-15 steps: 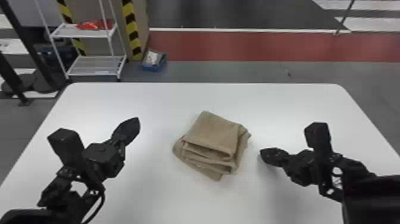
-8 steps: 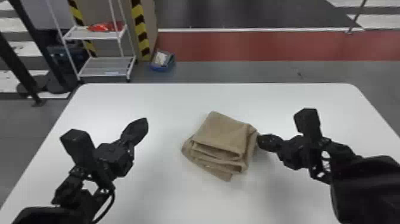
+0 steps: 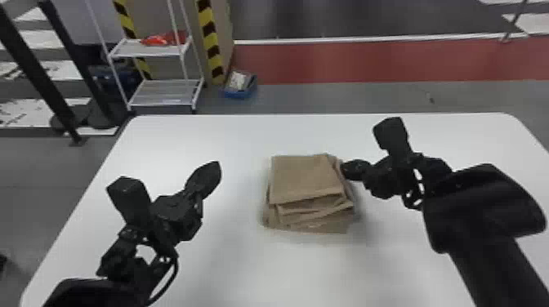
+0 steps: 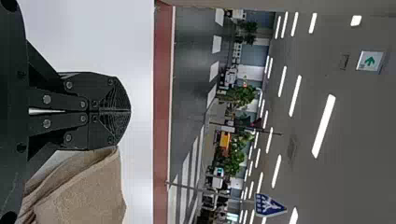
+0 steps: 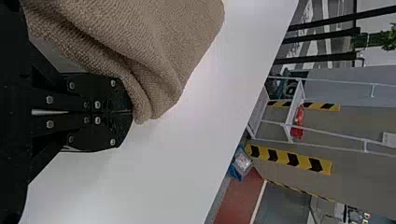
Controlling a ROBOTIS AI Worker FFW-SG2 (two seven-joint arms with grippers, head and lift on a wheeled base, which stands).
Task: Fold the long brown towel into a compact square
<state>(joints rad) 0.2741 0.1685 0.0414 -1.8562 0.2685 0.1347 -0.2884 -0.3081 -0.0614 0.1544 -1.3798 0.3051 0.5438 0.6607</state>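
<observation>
1. White table [image 3: 326, 269] in the head view, and on it sits the brown towel [image 3: 306, 179], folded into a squarish stack, its layers fanning unevenly on the near side. Beyond the towel and off to its left stands a white rack [image 3: 163, 94]; a blue bin [image 3: 241, 93] sits on the floor, also past the towel. Left gripper [image 3: 214, 168], well apart from the towel on its left; right gripper [image 3: 346, 168], right up at the towel's right edge.
2. Over to the left wrist view: the left gripper [image 4: 130, 111] has its two fingers together, nothing showing between them, and the towel's folds on show too.
3. Now the right wrist view: the right gripper [image 5: 132, 112] has its fingers together as well, right alongside the towel's rounded, folded edge. Touching or just beside it? Can't tell.
</observation>
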